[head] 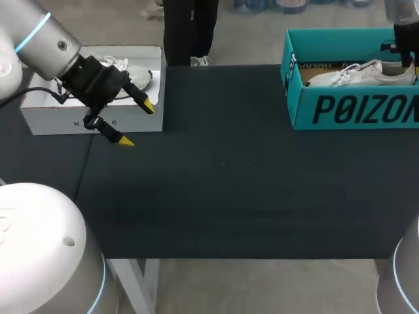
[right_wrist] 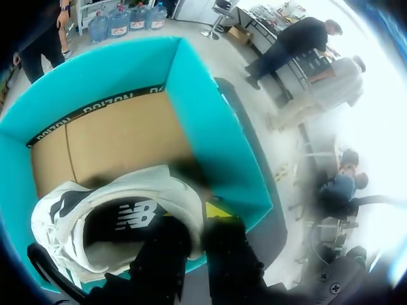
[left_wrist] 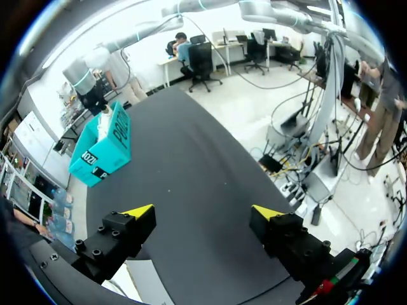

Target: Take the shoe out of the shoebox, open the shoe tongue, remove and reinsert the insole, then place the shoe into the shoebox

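Head view shows white laced shoe (head: 359, 74) inside teal shoebox (head: 353, 110)

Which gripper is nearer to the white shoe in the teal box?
Right. The right gripper is at the shoe inside the teal box; the left gripper hangs by the white box at the opposite end of the table.
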Controlling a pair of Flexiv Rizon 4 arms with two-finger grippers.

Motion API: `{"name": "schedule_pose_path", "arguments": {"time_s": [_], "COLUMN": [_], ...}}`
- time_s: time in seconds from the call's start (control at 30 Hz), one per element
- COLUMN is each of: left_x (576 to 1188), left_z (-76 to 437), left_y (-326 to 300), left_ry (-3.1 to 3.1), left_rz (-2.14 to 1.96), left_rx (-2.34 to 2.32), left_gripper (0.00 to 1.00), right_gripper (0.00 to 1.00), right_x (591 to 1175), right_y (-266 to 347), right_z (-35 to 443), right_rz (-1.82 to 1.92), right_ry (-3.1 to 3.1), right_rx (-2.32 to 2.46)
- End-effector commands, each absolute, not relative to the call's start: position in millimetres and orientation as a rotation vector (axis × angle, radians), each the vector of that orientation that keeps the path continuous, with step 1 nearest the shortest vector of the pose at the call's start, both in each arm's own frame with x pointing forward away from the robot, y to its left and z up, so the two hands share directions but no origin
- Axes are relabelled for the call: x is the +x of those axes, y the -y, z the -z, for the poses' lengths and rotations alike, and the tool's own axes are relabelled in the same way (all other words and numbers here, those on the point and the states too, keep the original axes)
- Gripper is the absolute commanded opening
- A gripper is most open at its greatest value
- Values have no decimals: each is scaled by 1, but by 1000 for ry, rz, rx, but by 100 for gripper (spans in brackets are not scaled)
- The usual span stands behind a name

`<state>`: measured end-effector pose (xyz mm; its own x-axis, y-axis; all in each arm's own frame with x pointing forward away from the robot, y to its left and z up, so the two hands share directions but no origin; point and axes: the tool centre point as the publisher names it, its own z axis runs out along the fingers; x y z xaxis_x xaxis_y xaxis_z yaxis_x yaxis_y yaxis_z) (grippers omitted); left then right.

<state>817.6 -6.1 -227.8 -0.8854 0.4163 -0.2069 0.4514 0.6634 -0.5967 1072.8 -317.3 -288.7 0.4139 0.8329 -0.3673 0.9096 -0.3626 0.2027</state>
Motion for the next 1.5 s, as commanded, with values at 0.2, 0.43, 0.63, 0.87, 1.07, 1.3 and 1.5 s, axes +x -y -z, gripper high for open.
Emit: {"name": "schedule_pose_path", "arguments": {"time_s": [0.2,0.43,0.63,0.87,1.07,1.3,1.5], "left_x": [818,818,818,818,818,818,818], "left_z": [228,228,228,228,228,228,228], "left_y": [6,6,6,6,6,6,6], "left_ry": [-2820,-2820,-2820,-2820,-2820,-2820,-2820], "left_rz": [1028,1028,1028,1028,1028,1028,1028], "left_rx": [736,736,736,736,736,736,736], "left_gripper": [100,100,100,100,100,100,100], "right_gripper": [0,0,0,0,29,100,100], "right_x": [1090,1089,1086,1084,1079,1073,1072], "right_y": [318,321,323,324,323,321,307], "right_z": [322,345,362,368,358,327,294], "right_rz": [314,341,359,369,356,283,206], "right_ry": [-1520,-1541,-1548,-1546,-1519,-1493,-1499], "right_rx": [2306,2304,2309,2306,2305,2308,2285]}}
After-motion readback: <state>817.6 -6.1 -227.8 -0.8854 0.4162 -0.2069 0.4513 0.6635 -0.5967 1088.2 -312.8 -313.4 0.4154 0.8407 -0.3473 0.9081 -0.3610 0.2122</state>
